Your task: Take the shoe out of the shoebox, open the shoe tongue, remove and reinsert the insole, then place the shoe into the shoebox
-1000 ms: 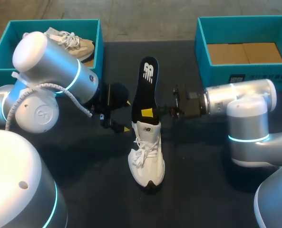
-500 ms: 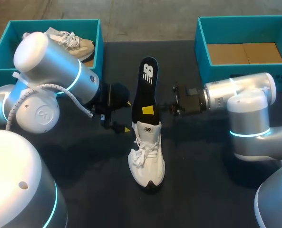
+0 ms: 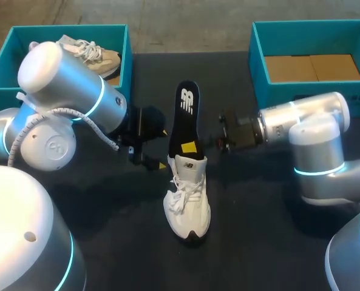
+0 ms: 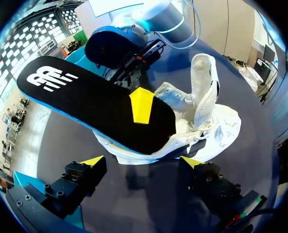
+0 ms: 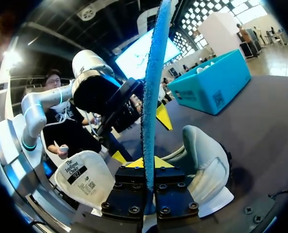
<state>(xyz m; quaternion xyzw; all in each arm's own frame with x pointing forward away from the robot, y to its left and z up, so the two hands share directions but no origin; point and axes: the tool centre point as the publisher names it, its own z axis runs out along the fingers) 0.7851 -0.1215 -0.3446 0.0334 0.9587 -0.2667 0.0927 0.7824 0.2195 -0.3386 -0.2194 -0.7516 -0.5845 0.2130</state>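
the white sneaker [image 3: 187, 200] stands mid-way across the dark table [image 3: 258, 242], its black insole [image 3: 185, 115] rising steeply out of the opening; the right gripper [image 3: 192, 147] is clamped on the insole's lower part, one yellow fingertip [image 4: 141, 104] flat against its top face. the left gripper [image 3: 162, 148] hangs just beside the sneaker's collar with fingers spread, grasping nothing; a beige shoe [image 3: 91, 53] lies in the left shoebox [image 3: 3, 66].

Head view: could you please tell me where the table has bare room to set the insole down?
Free: the table between the white shoe and the right arm, and the far strip between the left shoebox and the right shoebox. Crowded: around the shoe's heel, where the left hand, right hand and insole meet.
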